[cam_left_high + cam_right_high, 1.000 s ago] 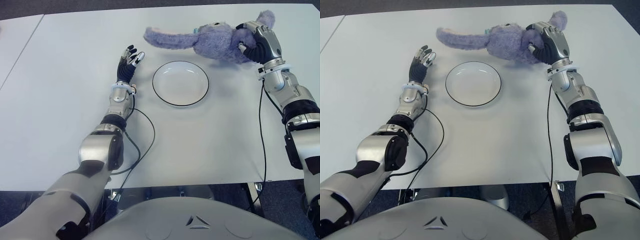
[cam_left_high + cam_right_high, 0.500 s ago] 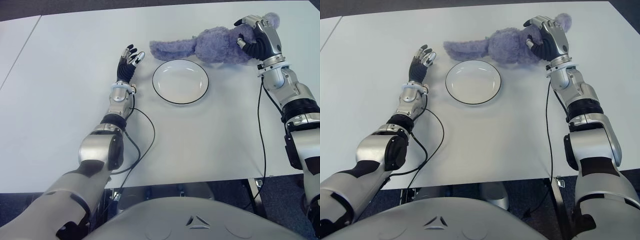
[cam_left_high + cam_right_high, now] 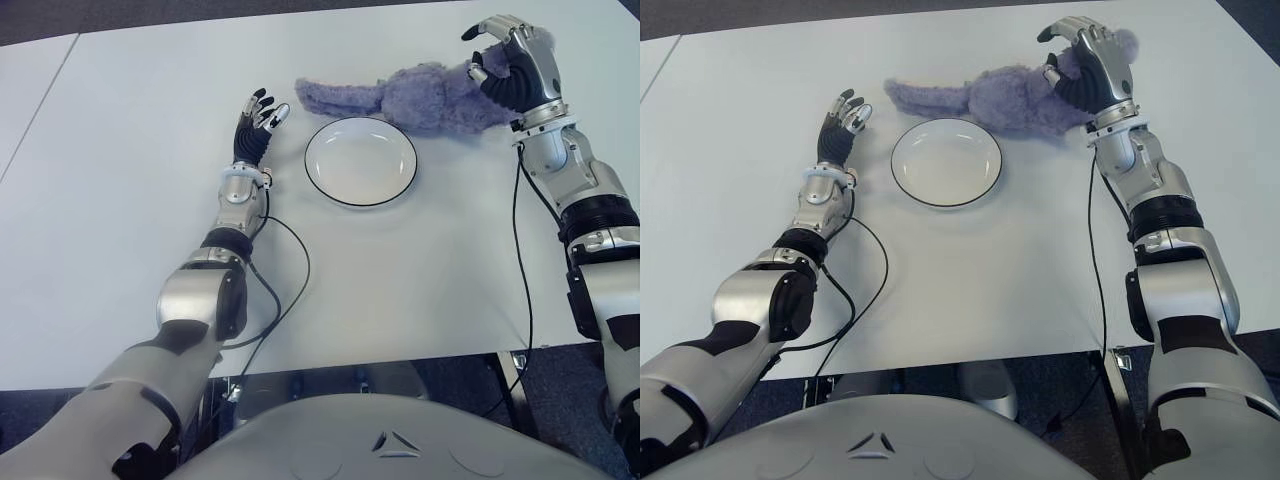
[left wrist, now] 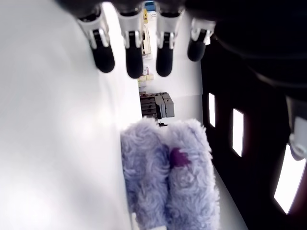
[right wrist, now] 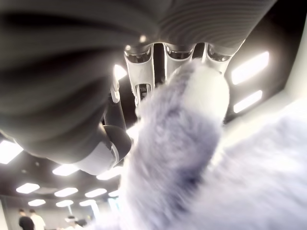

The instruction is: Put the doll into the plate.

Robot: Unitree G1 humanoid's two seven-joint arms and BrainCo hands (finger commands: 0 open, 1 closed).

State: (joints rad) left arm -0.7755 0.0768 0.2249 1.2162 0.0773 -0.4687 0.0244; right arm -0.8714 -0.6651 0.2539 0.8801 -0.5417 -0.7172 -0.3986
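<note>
lying beyond plate (image 3: 360, 163) | doll (image 3: 420, 97) under right robot hand (image 3: 512, 70) | fingers spread, not gripping

Right robot hand (image 3: 508, 62) at about 1 o'clock, arm stretched forward, fingers uncurled and spread, thumb lifted, left robot hand (image 3: 257, 123) at about 11 o'clock, forearm extended forward, fingers straight and relaxed, holding nothing

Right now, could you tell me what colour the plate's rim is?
The white plate has a thin black rim, clearest in the left eye view.
</note>
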